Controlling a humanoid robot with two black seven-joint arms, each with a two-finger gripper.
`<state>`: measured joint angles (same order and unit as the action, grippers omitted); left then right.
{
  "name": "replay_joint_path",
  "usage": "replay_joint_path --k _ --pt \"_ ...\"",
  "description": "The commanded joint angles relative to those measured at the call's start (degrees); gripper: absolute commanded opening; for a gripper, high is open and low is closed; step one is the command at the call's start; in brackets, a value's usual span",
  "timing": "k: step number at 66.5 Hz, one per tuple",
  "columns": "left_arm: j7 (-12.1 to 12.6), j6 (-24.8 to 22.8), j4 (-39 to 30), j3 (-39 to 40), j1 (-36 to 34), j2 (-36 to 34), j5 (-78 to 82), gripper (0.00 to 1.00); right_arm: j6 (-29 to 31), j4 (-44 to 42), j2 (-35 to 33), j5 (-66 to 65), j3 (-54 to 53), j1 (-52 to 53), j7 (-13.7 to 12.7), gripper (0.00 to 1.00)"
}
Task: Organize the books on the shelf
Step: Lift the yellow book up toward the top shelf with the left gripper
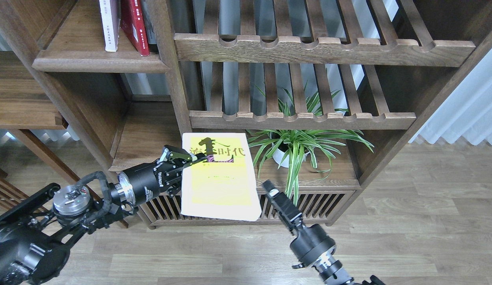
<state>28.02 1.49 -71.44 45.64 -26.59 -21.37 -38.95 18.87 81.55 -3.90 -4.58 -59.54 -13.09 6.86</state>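
Left gripper (190, 159) — clenched on yellow-green book's (218, 178) left edge, frame centre | right gripper (269, 190) — lower right of it, grip unreadable.

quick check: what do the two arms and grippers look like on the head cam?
Both arms are black. Left arm: silver joint cap, looped black cable, silver ring before a cylindrical wrist with white lettering; left gripper has thin black fingers. Right gripper is slim, black, with a pale tip patch, on a round wrist.

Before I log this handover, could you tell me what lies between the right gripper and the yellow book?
Nothing of the scene: in the head view the right gripper stands just right of the yellow book, with only the slatted cabinet front behind the gap.
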Motion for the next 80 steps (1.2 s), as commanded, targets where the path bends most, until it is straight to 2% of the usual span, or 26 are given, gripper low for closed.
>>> replay_joint_path --k 1,4,9,10,13,21,29,44,60,68,80 --pt "0.0 -1.0 -0.7 0.9 0.2 -1.5 5.2 0.05 0.3 -0.2 0.1 0.1 -0.8 0.1 0.0 1.00" --pt "0.0 -2.5 -1.1 1.0 0.2 -2.3 7.4 0.05 0.3 -0.2 0.1 0.1 -0.8 0.2 0.0 1.00" --pt "0.0 -7.8 -1.3 0.4 -0.1 -5.2 12.5 0.05 0.3 -0.2 0.1 0.1 -0.9 0.5 0.0 1.00" --pt "0.0 -12.3 -1.8 0.3 0.2 -7.8 15.2 0.05 0.3 -0.3 0.1 0.1 -0.9 0.8 0.0 1.00" --pt "0.0 -16.9 -2.0 -0.1 0.1 -10.7 17.1 0.04 0.2 -0.9 0.1 0.1 -1.5 1.5 0.0 1.00" --pt "0.0 -22.7 -3.4 -0.5 0.1 -15.6 17.9 0.04 0.2 -2.4 0.2 0.2 -2.2 2.6 0.0 1.00" --pt "0.0 -29.4 -5.8 0.1 0.2 -23.5 18.9 0.04 0.2 -3.0 0.2 0.3 -2.2 3.3 -0.1 1.00" --pt "0.0 -29.5 -6.3 3.7 0.4 -34.9 21.6 0.04 0.2 -4.2 0.6 0.3 -2.2 4.5 -0.1 1.00" --pt "0.0 -29.5 -6.4 14.6 1.3 -36.1 28.6 0.03 0.1 -5.2 1.7 0.3 -2.2 5.5 -0.1 1.00" --pt "0.0 -29.5 -6.4 21.2 4.0 -33.1 33.5 0.03 0.1 -5.4 2.1 0.3 -2.2 5.5 -0.1 1.00" --pt "0.0 -29.5 -6.3 38.0 14.1 -15.3 48.0 0.03 0.1 -5.6 3.0 0.3 -2.3 5.5 -0.1 1.00"
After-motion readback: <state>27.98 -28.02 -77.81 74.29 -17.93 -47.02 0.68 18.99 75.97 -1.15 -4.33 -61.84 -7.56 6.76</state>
